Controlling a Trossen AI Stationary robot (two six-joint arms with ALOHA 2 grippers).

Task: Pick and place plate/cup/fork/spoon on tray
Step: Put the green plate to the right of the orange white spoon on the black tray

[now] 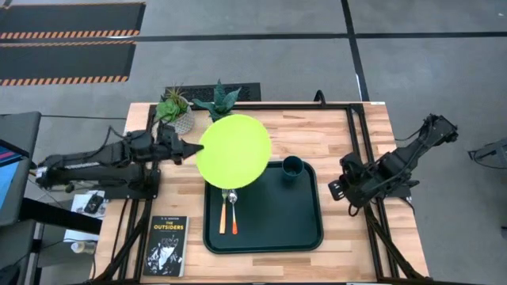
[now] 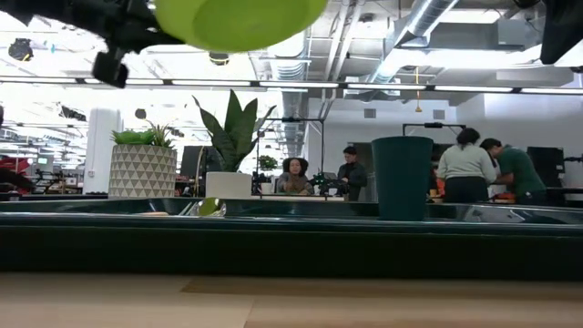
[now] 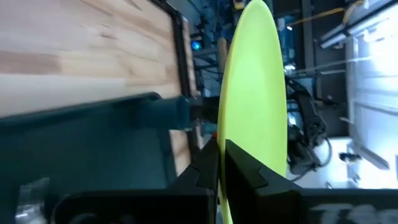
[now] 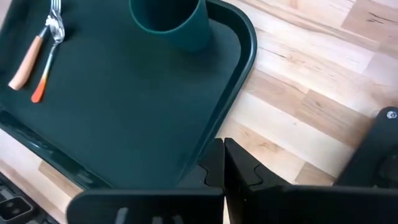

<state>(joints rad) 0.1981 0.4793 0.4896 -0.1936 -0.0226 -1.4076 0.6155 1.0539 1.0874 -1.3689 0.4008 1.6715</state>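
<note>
My left gripper (image 1: 192, 149) is shut on the round lime-green plate (image 1: 234, 150), which is high above the tray's far left corner; the plate also shows at the top of the low view (image 2: 239, 18). The dark green tray (image 1: 305, 237) lies on the table. The teal cup (image 1: 292, 168) stands upright in the tray's far right corner. The fork (image 1: 223, 215) and the spoon (image 1: 234, 214) lie side by side on the tray's left part. My right gripper (image 4: 222, 163) is shut and empty, just off the tray's right rim. My left gripper pinches the plate's rim (image 3: 225, 134) on its left side between its two fingers, one finger on each face. The fingers come level from the table's left. The plate is lifted clear of the tray and table and lies about level.
Two potted plants (image 1: 176, 112) (image 1: 219, 101) stand at the table's far edge, just behind the plate. A black book (image 1: 165, 245) lies near the front left. Several people stand in the room beyond the table (image 2: 465, 164).
</note>
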